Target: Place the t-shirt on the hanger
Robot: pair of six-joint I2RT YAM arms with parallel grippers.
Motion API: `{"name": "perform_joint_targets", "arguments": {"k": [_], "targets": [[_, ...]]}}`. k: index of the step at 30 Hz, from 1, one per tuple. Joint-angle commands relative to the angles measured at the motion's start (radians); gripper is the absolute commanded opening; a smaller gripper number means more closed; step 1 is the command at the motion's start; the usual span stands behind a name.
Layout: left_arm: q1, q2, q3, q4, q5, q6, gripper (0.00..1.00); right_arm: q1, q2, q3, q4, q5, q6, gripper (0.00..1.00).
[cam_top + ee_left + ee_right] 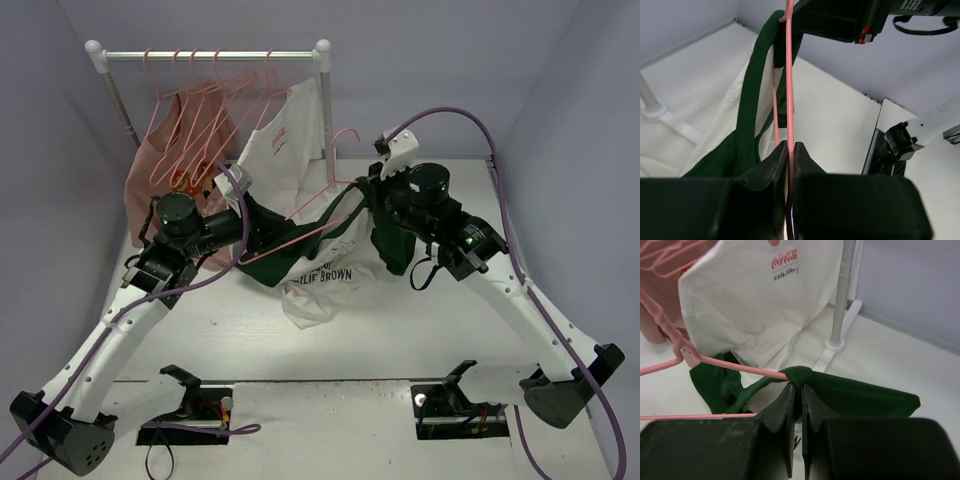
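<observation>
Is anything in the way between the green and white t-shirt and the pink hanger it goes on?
Nothing visible. The right hand pinches the t-shirt by its collar, right against the hanger, which the left hand clamps.

The t-shirt's point(330, 290) chest lettering is partly folded under, so only its end is readable. In the left wrist view the hanger point(789, 90) runs off the top edge. From above, the fingertips of the left hand point(278, 236) and right hand point(362, 192) are lost against dark green cloth.
</observation>
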Motion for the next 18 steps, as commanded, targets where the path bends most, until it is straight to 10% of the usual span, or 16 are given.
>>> {"name": "perform_joint_targets", "arguments": {"k": [1, 18], "targets": [[-0.021, -0.013, 0.111, 0.207, 0.05, -0.054, 0.0, 0.011, -0.005, 0.12, 0.068, -0.11, -0.055, 0.0], [-0.069, 0.092, 0.028, 0.493, 0.009, -0.243, 0.0, 0.059, 0.033, 0.16, 0.066, -0.221, -0.071, 0.0]]}}
